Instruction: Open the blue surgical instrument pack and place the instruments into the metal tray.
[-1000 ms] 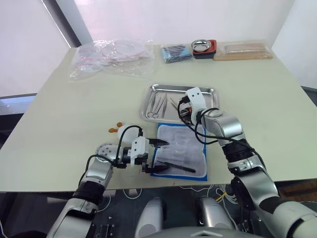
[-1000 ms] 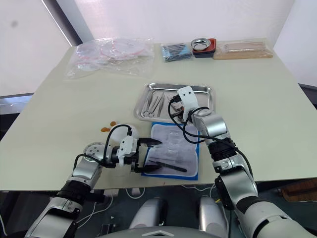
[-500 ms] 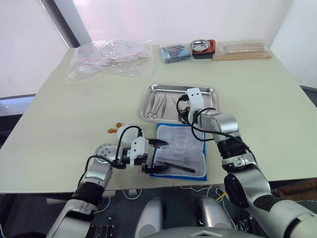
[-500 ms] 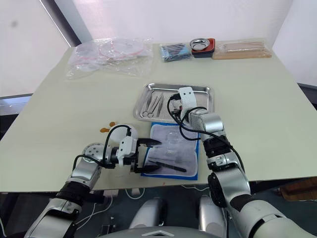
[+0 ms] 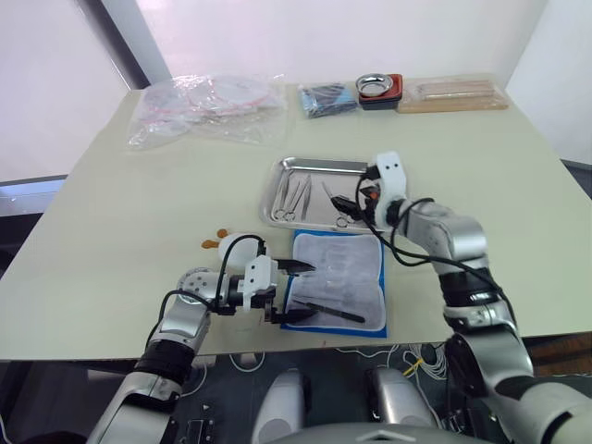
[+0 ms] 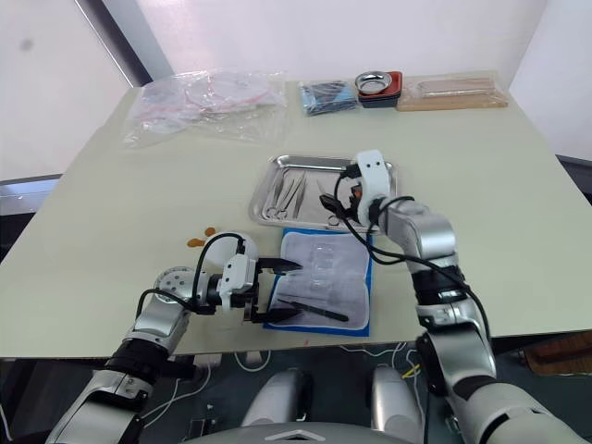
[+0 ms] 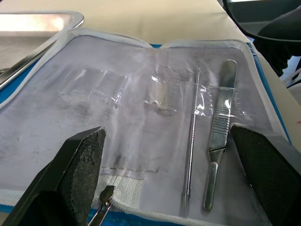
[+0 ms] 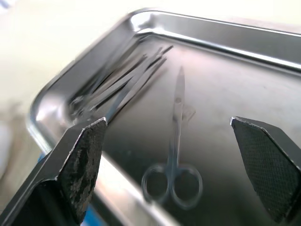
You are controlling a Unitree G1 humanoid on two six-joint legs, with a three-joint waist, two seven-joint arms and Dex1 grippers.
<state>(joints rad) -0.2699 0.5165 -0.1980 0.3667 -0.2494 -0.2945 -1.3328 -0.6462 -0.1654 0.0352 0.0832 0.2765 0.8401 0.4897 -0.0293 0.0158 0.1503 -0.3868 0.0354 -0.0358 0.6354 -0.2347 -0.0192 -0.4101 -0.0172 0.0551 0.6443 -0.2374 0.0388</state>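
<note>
Steel on steel now: a pair of scissors [image 8: 173,160] lies loose in the metal tray [image 5: 277,196], beside a cluster of other instruments [image 5: 298,194] at the tray's left end. The right gripper [image 5: 356,202] hangs over the tray with its fingers spread wide and nothing between them, so that drop looks done. Just in front of the tray, touching its near rim, the blue surgical instrument pack [image 5: 368,319] lies unfolded, whitish pocketed face up. The left gripper [image 5: 294,290] sits at the pack's left edge, fingers wide and empty, both reaching over that edge, seemingly steadying it. Two pieces remain in the pockets: a thin probe [image 7: 192,136] and a flat scalpel handle, side by side near the pack's front edge. So we're in the emptying step, well along I'd say. Next, the right arm likely has to come back from the tray to the pack, close on one of the two and slide it out of its pocket.
</note>
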